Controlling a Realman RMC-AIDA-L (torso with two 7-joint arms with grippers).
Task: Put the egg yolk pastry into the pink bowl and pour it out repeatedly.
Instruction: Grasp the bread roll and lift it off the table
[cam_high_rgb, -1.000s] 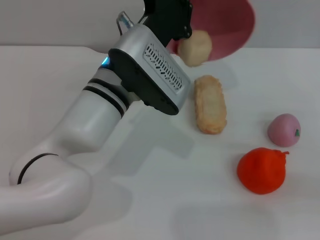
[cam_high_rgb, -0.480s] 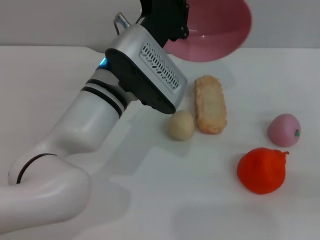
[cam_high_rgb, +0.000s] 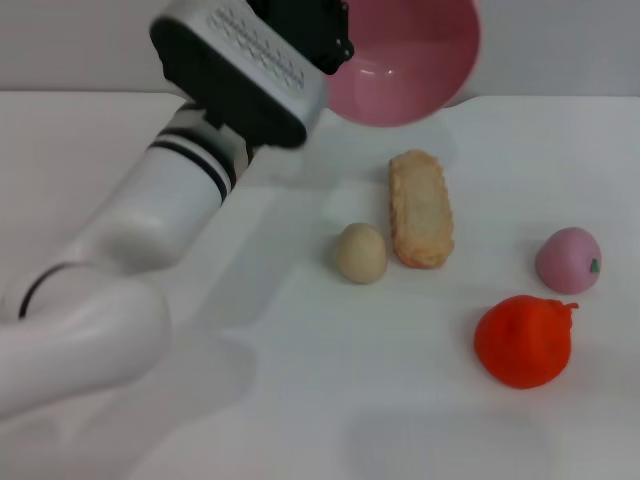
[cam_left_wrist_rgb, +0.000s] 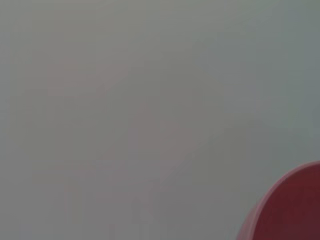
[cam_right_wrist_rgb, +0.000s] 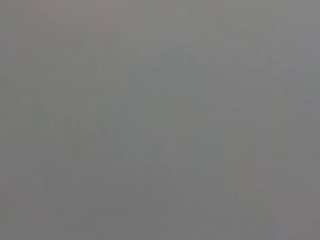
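Pink plastic fills the far edge of the worktop (cam_high_rgb: 300, 400): we see the pink bowl (cam_high_rgb: 405, 60) lifted off the white surface and tipped over, its hollow turned toward us and downward, with nothing inside it. The left gripper (cam_high_rgb: 318, 45) is clamped on the bowl's rim at its left side, the black fingers partly hidden behind the arm's grey wrist housing. In the left wrist view only a curved slice of the bowl shows in one corner against a blank grey wall.

We find the egg yolk pastry (cam_high_rgb: 361, 252) lying on the worktop near its middle, just beside the near end of the long golden pastry (cam_high_rgb: 420, 208); whether the two touch we cannot tell. Toward the right edge sit a pink ball with a green mark (cam_high_rgb: 568, 260) and, nearer us, an orange-red fruit toy (cam_high_rgb: 522, 340), close together.

We do not see the right gripper; its wrist view shows only flat grey
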